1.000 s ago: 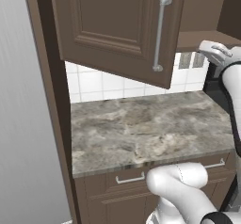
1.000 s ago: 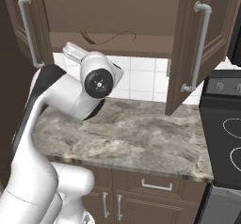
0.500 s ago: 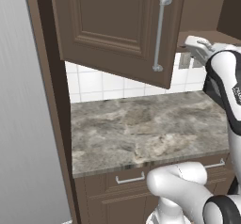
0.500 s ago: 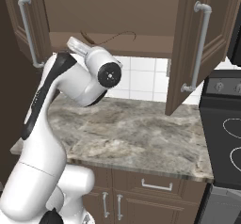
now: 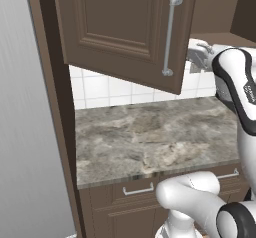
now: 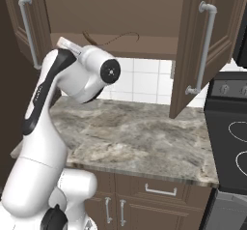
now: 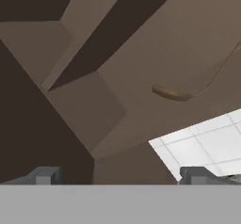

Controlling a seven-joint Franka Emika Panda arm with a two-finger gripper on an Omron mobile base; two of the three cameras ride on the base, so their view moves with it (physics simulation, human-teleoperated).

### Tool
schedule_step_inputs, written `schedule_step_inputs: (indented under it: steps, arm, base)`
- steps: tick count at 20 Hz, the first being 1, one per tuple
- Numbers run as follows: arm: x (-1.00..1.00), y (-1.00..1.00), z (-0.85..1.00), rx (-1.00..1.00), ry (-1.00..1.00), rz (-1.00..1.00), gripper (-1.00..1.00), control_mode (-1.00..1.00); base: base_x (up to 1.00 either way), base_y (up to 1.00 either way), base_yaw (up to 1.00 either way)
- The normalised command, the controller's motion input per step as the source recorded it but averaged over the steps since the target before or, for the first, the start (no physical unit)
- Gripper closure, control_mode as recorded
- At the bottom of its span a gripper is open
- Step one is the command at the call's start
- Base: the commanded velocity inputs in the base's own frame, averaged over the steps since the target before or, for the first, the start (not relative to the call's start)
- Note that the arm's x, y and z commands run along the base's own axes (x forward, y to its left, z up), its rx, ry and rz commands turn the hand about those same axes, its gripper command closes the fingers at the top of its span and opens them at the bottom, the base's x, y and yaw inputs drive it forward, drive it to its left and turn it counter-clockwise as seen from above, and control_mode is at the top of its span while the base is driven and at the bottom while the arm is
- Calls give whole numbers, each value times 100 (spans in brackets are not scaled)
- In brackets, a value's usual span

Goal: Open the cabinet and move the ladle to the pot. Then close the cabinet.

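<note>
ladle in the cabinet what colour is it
Brown bowl, thin dark handle; the ladle shows best in the hand view.

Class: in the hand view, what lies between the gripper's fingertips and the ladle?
Bare cabinet shelf floor, the cabinet's front edge, the door's inner side and white wall tiles lie between the open gripper and the ladle, in the hand view.

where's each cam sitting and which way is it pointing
Left base view: behind the arm to its left, facing the counter and an open cabinet door; arm at right.
Right base view: behind-right, facing the open cabinet, ladle inside; arm at left.
Hand view: on the hand, looking into the cabinet at the ladle; open gripper tips at bottom.
Shared: cabinet, counter.
</note>
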Motion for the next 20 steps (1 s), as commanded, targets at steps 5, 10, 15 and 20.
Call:
schedule_step_inputs:
  steps: [5, 10, 15, 20]
  arm:
    - [0, 44, 0, 0, -4, 12, -100, -100]
    - [-4, 41, 0, 0, -7, 11, -100, -100]
    - [-29, 49, 1, 0, -12, 10, -100, -100]
    - [-50, 61, 3, 0, -12, 9, -100, -100]
  base:
    - [0, 0, 0]
    - [0, 0, 0]
    - [0, 0, 0]
    - [0, 0, 0]
